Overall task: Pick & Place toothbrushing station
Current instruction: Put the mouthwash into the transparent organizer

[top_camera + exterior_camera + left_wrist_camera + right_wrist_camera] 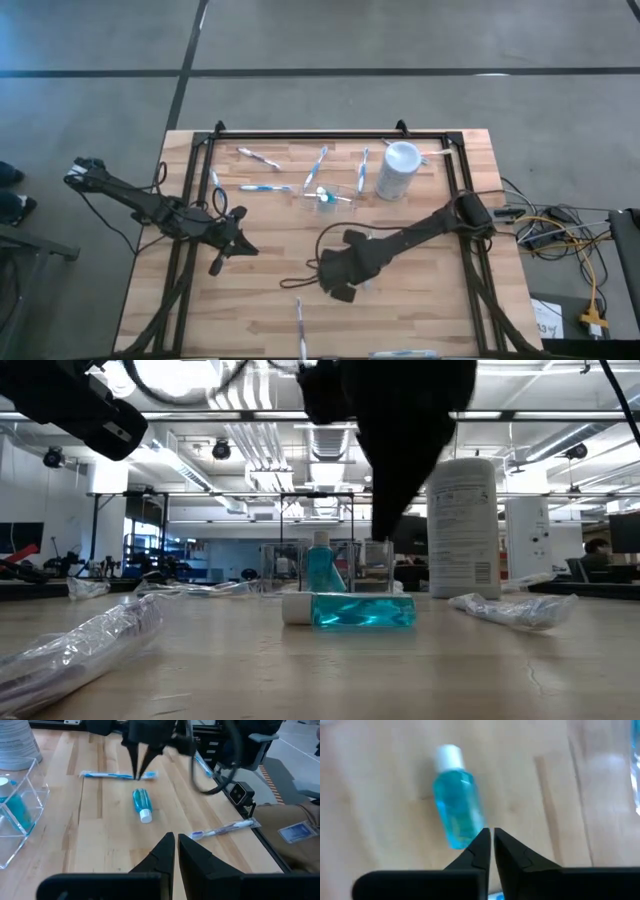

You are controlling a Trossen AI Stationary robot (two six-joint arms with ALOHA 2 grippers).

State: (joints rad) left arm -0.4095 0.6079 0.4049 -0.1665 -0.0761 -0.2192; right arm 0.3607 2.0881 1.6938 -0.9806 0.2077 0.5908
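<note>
Near the middle of the high view, under our right gripper [342, 283], a small teal tube [456, 805] lies on its side on the wooden table [430, 290], white cap at one end. In the right wrist view the two dark fingers stand nearly together, tips just beside the tube's rounded base, with nothing between them. Our left gripper [175, 845] waits toward the left of the table, fingers likewise almost touching and empty.

We judge the tube light, smooth and slick, likely to roll or squirt out of a pinch, and soft enough to dent. We would open wide and take it across the middle of the body, not at the base or the cap.

Farther up the table stand the clear holder [17, 820], already carrying another teal tube, and the white canister [399, 170]. Thin toothbrushes [262, 187] lie scattered about; being slim and stiff, they would want a low pinch at mid-handle.
</note>
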